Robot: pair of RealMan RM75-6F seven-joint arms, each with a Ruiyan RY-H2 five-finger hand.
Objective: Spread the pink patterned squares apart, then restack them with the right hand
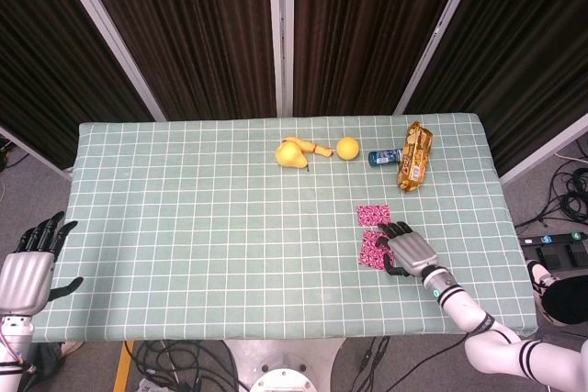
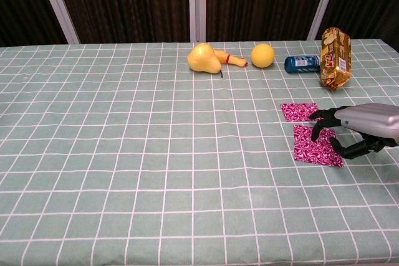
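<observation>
Dark curtains hung behind the checked worktop [image 1: 184,208]. Right robot hand [image 1: 408,250] lay flat, fingers pressing the nearer pink square [image 2: 315,144], gripping nothing; the other pink square [image 2: 298,111] sat just beyond, barely apart. Left robot hand [image 1: 28,268] hung open off the edge. The right hand's drag was sliding the cloth flat, away from its neighbour.
</observation>
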